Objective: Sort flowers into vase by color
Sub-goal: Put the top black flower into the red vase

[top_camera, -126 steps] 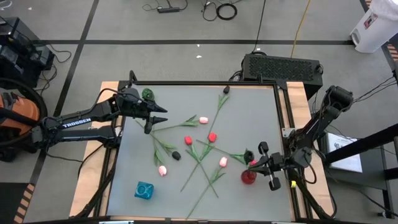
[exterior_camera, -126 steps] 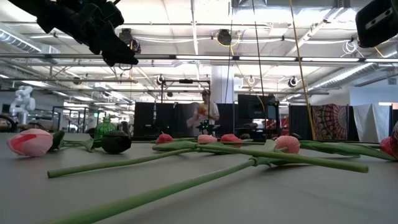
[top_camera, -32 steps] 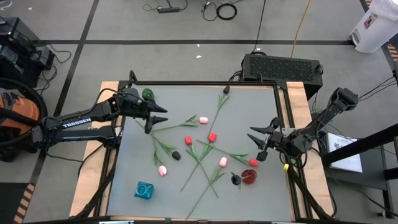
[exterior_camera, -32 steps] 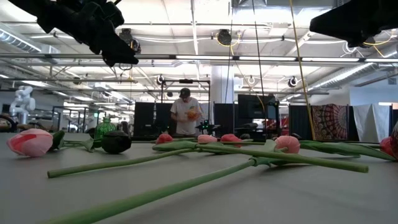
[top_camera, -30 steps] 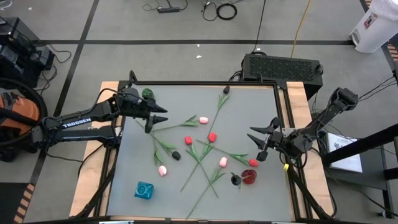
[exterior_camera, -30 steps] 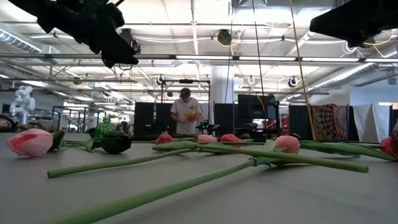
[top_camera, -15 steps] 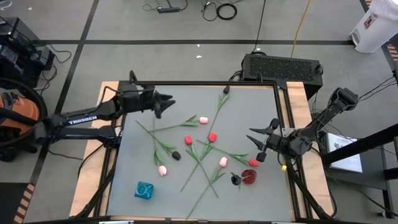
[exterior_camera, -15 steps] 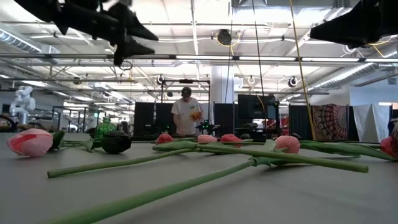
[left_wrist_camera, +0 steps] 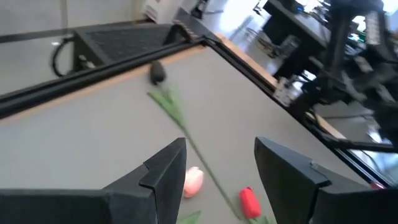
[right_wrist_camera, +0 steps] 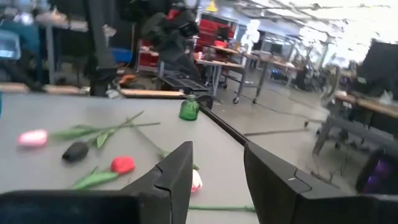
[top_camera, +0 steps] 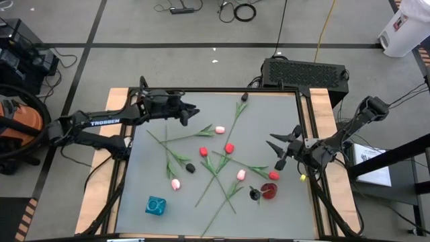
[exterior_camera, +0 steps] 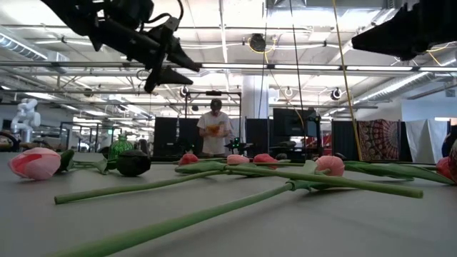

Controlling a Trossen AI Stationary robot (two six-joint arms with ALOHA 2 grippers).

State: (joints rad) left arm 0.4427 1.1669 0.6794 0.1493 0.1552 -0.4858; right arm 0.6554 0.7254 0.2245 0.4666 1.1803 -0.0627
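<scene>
While most tulips [top_camera: 215,161] are lying scattered mid-table, only one black tulip [top_camera: 254,194] is leaning at the red vase [top_camera: 269,191]; the green vase [right_wrist_camera: 189,109] and blue vase [top_camera: 156,206] are holding nothing, so sorting looks barely begun. The left gripper [top_camera: 190,115] is hovering over the far side, fingers spread and empty; the right gripper [top_camera: 277,150] is hanging near the red vase, jaws parted, gripping nothing.

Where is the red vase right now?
In the high view the red vase stands near the table's right edge, a black flower touching its left side, below the right gripper.
</scene>
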